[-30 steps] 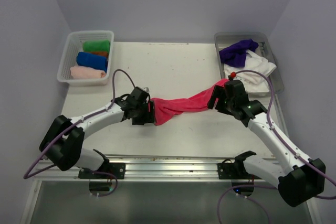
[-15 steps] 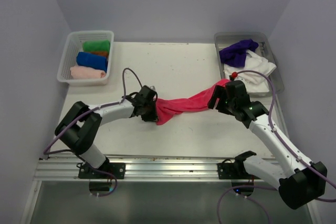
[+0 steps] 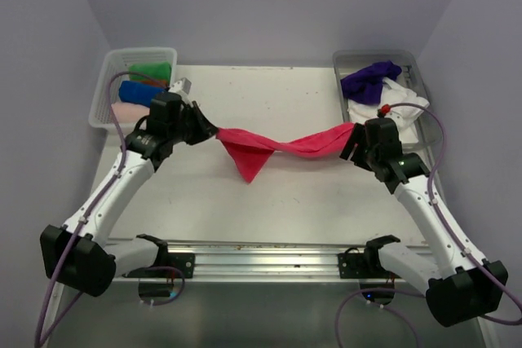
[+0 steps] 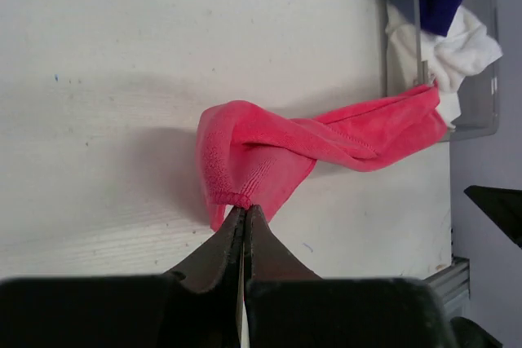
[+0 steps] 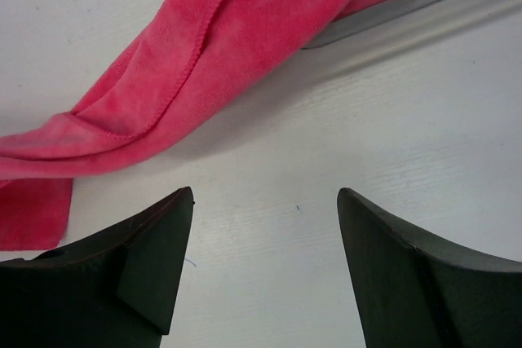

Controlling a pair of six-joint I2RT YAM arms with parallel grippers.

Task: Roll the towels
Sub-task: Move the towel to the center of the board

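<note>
**Left gripper (image 3: 214, 132) pinches pink towel (image 3: 277, 146) — right gripper (image 3: 352, 143) open**

The left gripper's jaws are pressed together on a bunched edge of the pink towel; in the left wrist view the fingertips (image 4: 243, 216) meet with a nub of hem caught between them. From there the towel runs twisted across the table (image 3: 277, 201) toward the tray (image 3: 427, 112) at the far right, where its other end drapes over the tray's near rim. Near the pinched end one loose corner hangs down in a point, and a shadow lies on the table beneath the cloth.

The right gripper stands with its jaws wide apart and nothing between them — only bare table shows in the gap in the right wrist view. It is just beside the towel's tray end, not gripping it.

In the tray lie a purple towel (image 3: 369, 79) and a white towel (image 3: 400, 107), crumpled together. The basket (image 3: 104, 87) at the far left holds rolled towels: green (image 3: 151, 71), blue (image 3: 139, 91) and pale pink (image 3: 124, 110).
</note>
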